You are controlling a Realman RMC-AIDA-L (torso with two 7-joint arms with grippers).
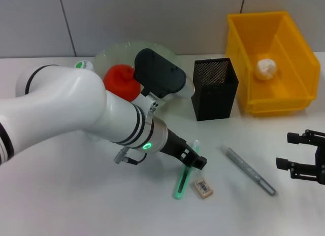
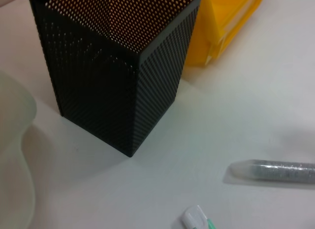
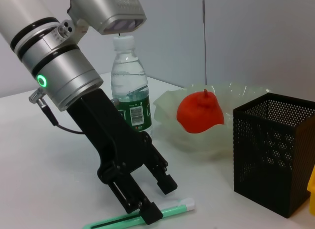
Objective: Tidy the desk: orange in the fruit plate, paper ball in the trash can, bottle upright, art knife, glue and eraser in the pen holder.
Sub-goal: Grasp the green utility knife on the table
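My left gripper [image 1: 192,160] straddles the knife [image 1: 184,176] near the middle of the desk, jaws spread, not yet clamped. My right gripper [image 1: 299,154] waits open by the right edge.

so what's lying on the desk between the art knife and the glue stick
Just the eraser, beside the lower end of the knife; the rest of the stretch toward the glue is bare desk. The head view shows it.

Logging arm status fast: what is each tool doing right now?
Left tool: open, straddling the art knife on the desk, not gripping.
Right tool: open, empty, parked at the desk's right edge.
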